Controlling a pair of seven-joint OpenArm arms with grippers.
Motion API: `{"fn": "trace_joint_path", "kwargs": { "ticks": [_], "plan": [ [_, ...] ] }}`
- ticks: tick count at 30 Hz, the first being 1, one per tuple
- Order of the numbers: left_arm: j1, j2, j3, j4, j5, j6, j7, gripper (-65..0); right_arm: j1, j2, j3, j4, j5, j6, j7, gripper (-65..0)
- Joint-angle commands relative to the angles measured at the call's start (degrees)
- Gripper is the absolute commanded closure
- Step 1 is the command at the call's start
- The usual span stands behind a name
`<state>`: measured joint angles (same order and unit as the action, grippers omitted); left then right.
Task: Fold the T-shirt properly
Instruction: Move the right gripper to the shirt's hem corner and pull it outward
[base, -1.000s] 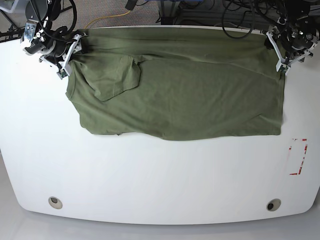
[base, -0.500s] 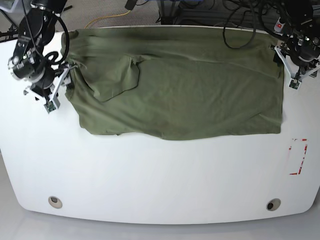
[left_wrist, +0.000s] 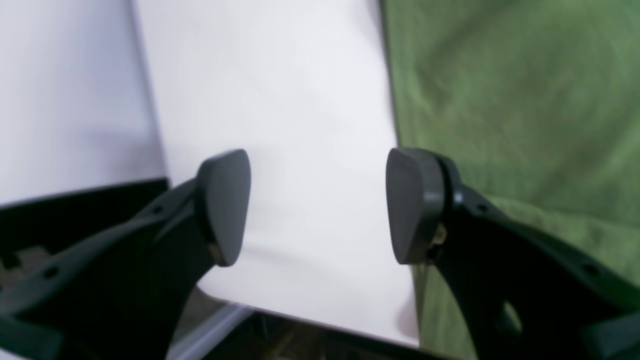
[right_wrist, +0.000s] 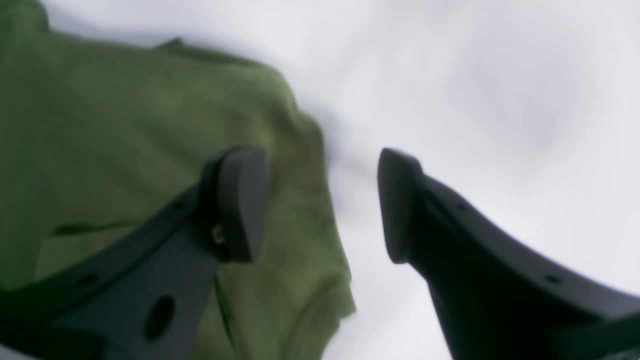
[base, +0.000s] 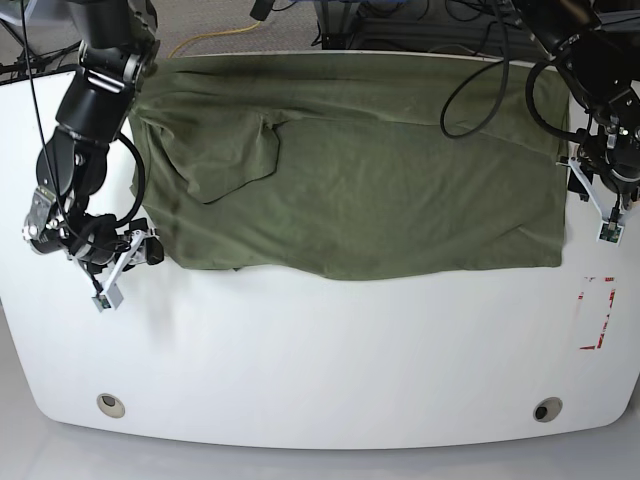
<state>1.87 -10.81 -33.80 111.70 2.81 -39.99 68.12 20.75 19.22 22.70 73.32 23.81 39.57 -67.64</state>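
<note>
While both sets of jaws stand released with nothing between their pads, the left gripper hangs over bare white desk just beside the T-shirt, whose straight edge runs beneath the inner side of one dark pad. The other pad sits over desk only, clear of the cloth. In the base view this gripper is at the T-shirt's right-hand edge, near its lower corner.

The right gripper is likewise spread wide: one pad hovers above a rounded corner of the T-shirt, the other above bare desk, and the cloth's edge passes between them. Whether either pad touches the fabric cannot be told, as this view is blurred. From the base view it sits beside the T-shirt's lower left corner.

The olive T-shirt lies spread across the far half of the desk, wrinkled, with a flap folded over near its upper left. A red-marked rectangle lies on the desk, below the T-shirt's right corner.
</note>
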Motion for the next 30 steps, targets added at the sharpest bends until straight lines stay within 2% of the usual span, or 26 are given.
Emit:
{"fn": "trace_joint_path", "kwargs": {
  "ticks": [1, 7, 11, 17, 19, 21, 22, 25, 30],
  "plan": [
    [-1.03, -0.49, 0.70, 0.61, 0.84, -0.01, -0.56, -39.6, 3.55, 0.69, -2.61, -3.30, 1.90, 0.43, 4.30, -32.8],
    [-1.03, -0.49, 1.85, 0.34, 1.19, -0.01, -0.73, -39.6, 8.30, 0.16, -10.26, -11.91, 1.99, 0.43, 10.80, -33.3],
    [-0.77, -0.49, 1.76, 0.34, 1.10, -0.01, -0.82, -39.6, 8.92, -0.98, -15.27, -14.99, 1.99, 0.43, 14.23, -33.3],
    [-0.68, -0.66, 1.58, 0.26, 1.10, -0.01, -0.91, -39.6, 8.57, -1.42, -19.31, -19.39, 1.99, 0.43, 18.54, -32.5],
    [-0.77, -0.66, 1.58, 0.26, 1.10, -0.01, -0.91, -39.6, 7.86, -1.42, -20.46, -19.47, 1.99, 0.43, 20.21, -28.1],
    [-0.86, -0.75, 1.58, 0.26, 1.10, -0.01, -0.91, -39.6, 6.98, -1.42, -20.63, -19.12, 2.25, 0.43, 20.38, -19.3],
    [-0.95, -0.84, 1.58, 0.26, 1.10, -0.01, -0.91, -39.6, 6.46, -1.42, -20.28, -17.63, 2.43, 0.43, 20.12, -11.9],
    [-1.03, -0.93, 1.58, 0.26, 1.10, -0.01, -0.91, -39.6, 4.17, -1.42, -19.40, -11.91, 2.16, 0.43, 18.36, -1.0],
    [-1.03, -1.02, 1.85, 0.17, 1.10, -0.01, -0.91, -39.6, -1.54, -1.42, -16.41, 1.45, 2.16, 0.43, 13.09, -1.3]
  ]
}}
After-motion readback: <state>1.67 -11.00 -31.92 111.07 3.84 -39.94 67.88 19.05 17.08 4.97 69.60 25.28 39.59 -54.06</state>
